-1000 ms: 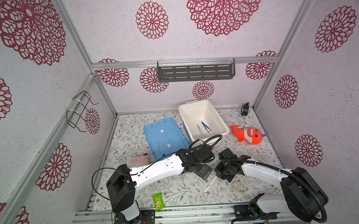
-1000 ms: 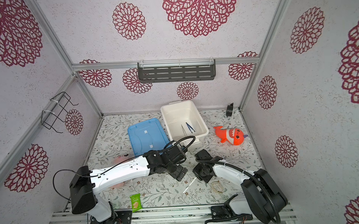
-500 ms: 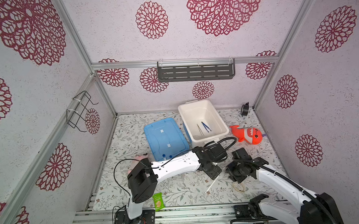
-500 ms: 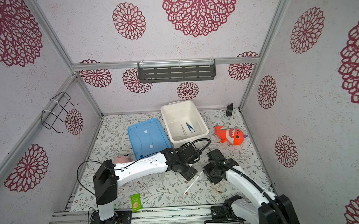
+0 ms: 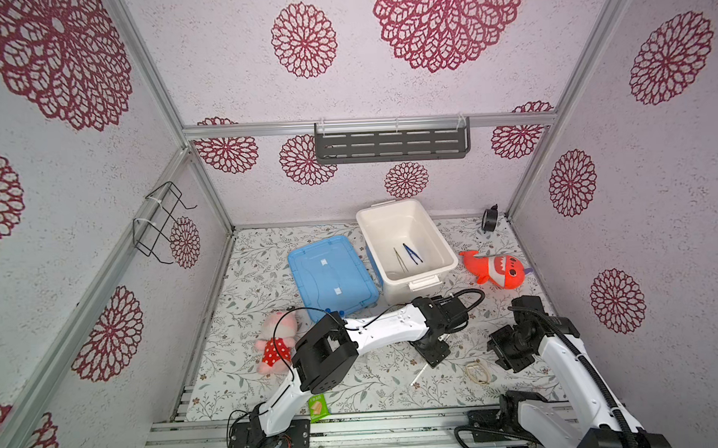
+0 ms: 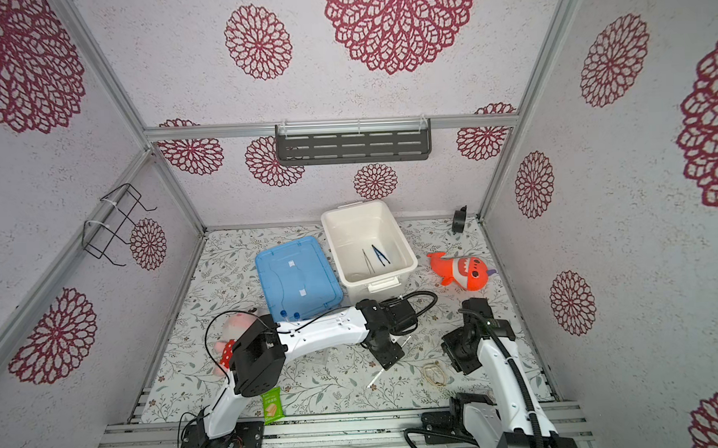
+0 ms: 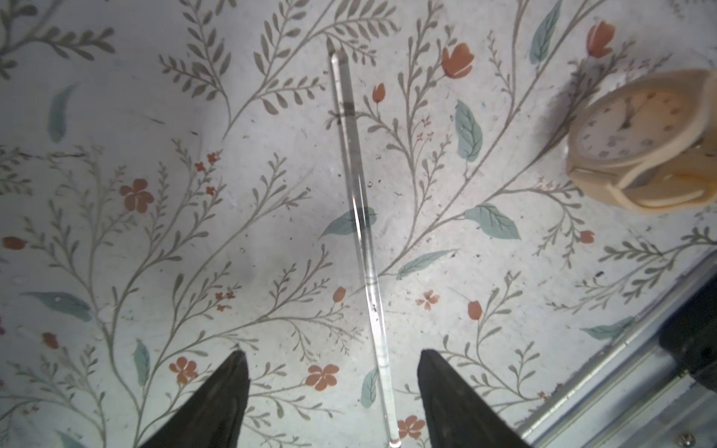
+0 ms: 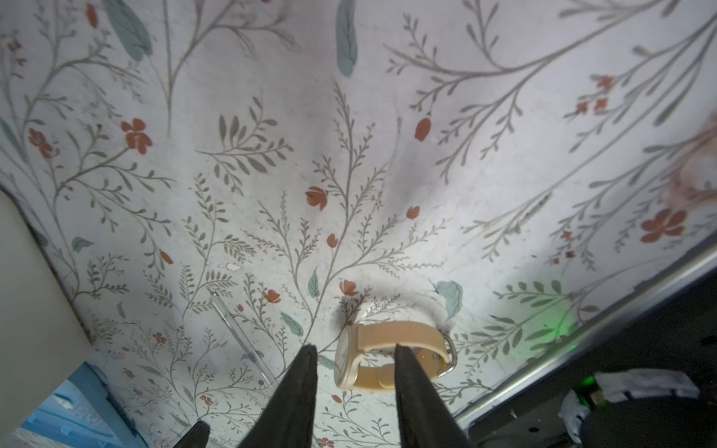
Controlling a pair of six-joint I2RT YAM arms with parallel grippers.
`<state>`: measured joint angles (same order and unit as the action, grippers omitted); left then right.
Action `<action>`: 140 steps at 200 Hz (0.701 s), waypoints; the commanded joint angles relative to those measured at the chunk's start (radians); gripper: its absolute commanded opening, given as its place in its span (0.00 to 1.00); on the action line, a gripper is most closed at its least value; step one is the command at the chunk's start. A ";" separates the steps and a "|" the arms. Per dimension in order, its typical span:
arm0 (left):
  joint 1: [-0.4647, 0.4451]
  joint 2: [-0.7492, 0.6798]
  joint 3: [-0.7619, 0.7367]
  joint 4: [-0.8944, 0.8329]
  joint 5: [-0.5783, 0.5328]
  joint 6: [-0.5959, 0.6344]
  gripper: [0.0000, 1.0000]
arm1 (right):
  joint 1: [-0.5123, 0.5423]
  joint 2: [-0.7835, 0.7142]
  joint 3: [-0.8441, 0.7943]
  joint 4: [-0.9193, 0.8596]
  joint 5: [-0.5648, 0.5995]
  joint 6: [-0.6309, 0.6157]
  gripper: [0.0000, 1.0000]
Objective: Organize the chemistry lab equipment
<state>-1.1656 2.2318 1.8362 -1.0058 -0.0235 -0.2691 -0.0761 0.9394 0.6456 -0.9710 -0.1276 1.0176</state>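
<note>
In the front half of the table: clear rod (image 7: 361,232) flat on the tabletop (image 5: 247,280). Left gripper (image 7: 331,352) is right over its near end, jaws apart and empty, one finger each side. In the left wrist view the rod's long axis runs straight out ahead of the gripper, so the jaws would close across it. It sits off-centre, closer to one finger, so I'd expect it to get nudged sideways before it's pinched.

In a top view the rod (image 5: 418,376) pokes out forward of the left gripper; the right gripper (image 5: 506,351) is well off to the side, jaws part open, nothing held, near a beige watch (image 5: 477,371). Left arm is clearly the nearer one.

Further back: white bin (image 5: 363,225), with dark blue tweezers (image 5: 412,254) and metal tweezers (image 5: 399,260) inside. That's the likely drop point, up and away from the rod.
</note>
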 commanded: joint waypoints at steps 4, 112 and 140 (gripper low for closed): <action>-0.007 0.042 0.053 -0.059 0.003 0.022 0.71 | -0.007 -0.005 0.069 -0.087 0.064 -0.068 0.38; 0.002 0.205 0.215 -0.232 0.030 0.130 0.35 | -0.007 -0.022 0.077 -0.052 -0.003 -0.114 0.29; 0.024 0.219 0.201 -0.258 0.057 0.158 0.24 | -0.007 -0.030 0.083 -0.021 -0.075 -0.144 0.29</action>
<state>-1.1614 2.4130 2.0472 -1.2198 0.0074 -0.1654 -0.0780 0.9268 0.7197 -1.0058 -0.1364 0.9142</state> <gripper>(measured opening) 0.286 0.293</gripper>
